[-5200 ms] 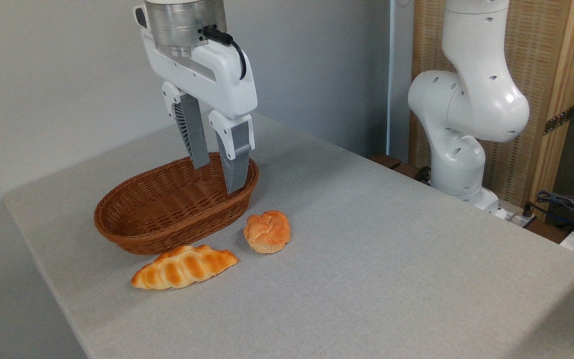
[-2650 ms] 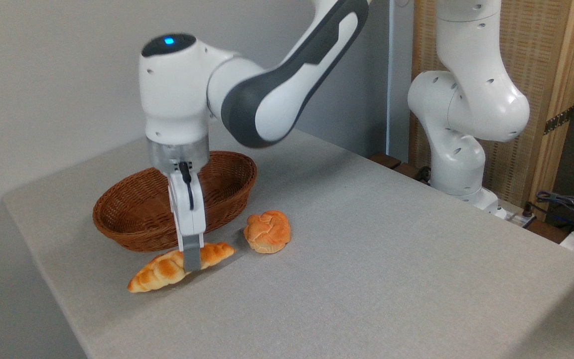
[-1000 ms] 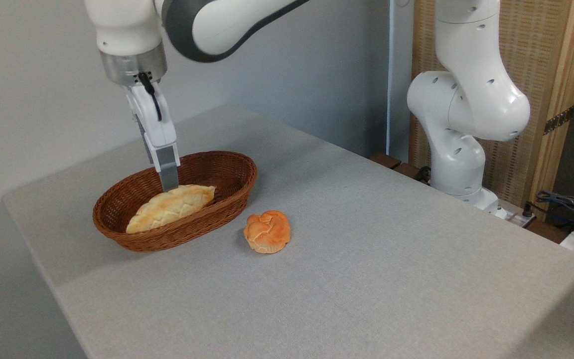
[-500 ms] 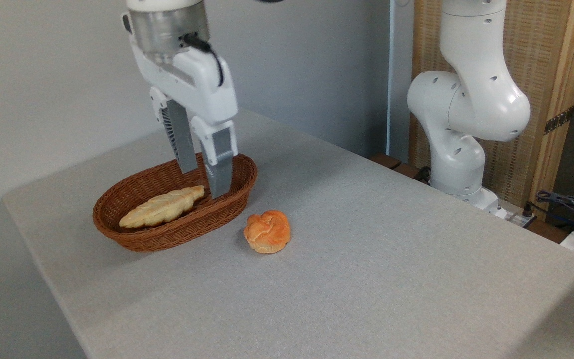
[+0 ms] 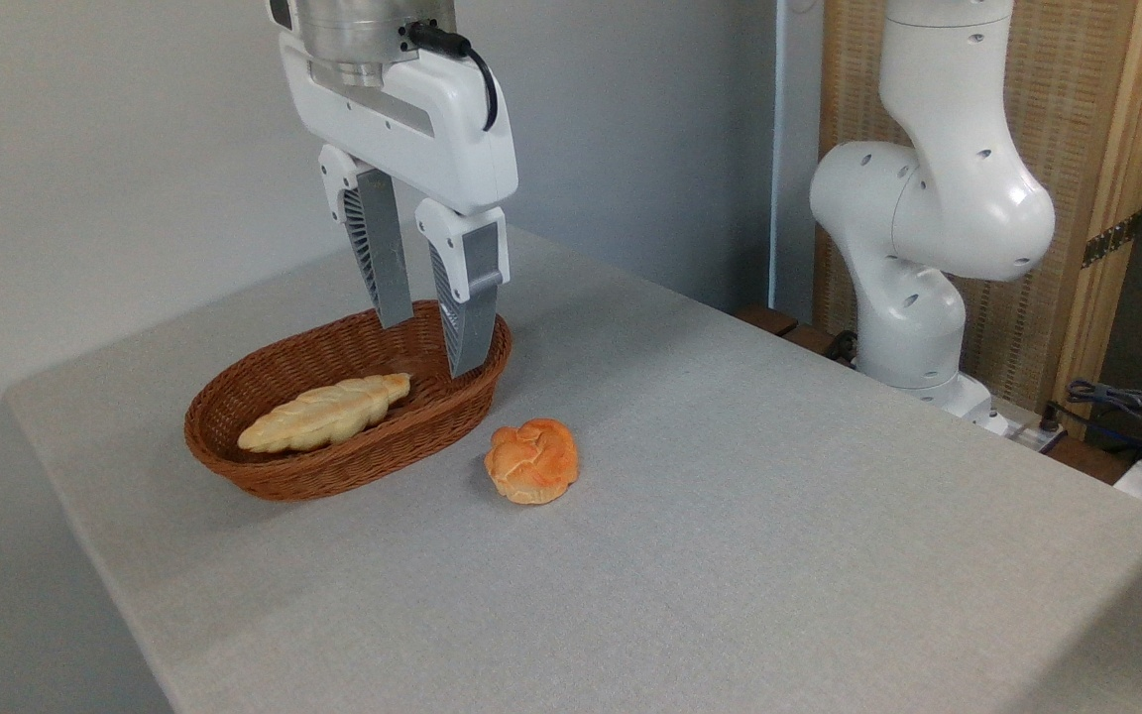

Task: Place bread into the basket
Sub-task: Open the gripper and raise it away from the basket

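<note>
The bread (image 5: pixel 324 412), a long braided loaf showing its pale cream side, lies inside the oval reddish-brown wicker basket (image 5: pixel 274 474) at the table's left. Its pointed ends run from lower left to upper right. My gripper (image 5: pixel 429 346) hangs over the basket's right end, above and to the right of the loaf. It is open, the grey fingers (image 5: pixel 380 260) apart with nothing between them, and clear of the bread.
A small round knotted orange bun (image 5: pixel 532 460) sits on the grey table (image 5: pixel 730 516) just right of the basket. The arm's white base (image 5: pixel 913 258) stands at the back right, with cables (image 5: pixel 1126 407) beside it. The table's front-left edge runs close to the basket.
The bread was picked up from the table in front of the basket, carried over and let go inside it. The gripper has since turned and risen slightly to the right.
</note>
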Available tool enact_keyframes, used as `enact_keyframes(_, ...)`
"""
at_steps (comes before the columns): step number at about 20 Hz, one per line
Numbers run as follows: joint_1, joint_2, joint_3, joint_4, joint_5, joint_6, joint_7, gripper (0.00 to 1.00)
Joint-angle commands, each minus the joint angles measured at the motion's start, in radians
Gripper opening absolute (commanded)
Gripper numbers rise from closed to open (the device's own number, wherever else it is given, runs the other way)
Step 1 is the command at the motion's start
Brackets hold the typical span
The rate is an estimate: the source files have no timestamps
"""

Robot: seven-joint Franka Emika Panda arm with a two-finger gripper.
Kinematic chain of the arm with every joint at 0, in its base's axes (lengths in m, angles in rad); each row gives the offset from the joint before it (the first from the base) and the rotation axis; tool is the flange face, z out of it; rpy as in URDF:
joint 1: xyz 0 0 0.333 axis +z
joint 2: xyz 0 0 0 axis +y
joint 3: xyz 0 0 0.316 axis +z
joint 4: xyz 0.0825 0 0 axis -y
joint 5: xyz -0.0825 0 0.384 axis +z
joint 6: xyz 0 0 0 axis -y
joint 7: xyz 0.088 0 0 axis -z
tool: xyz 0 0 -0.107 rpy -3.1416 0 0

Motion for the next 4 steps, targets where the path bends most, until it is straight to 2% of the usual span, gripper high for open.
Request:
enact_keyframes(1, -0.011, -0.014, 0.009, -0.012, 0.009, -0.015, -0.008, 1.00)
enact_keyframes(4, -0.011, -0.012, 0.007, -0.010, 0.006, -0.017, -0.006, 1.00)
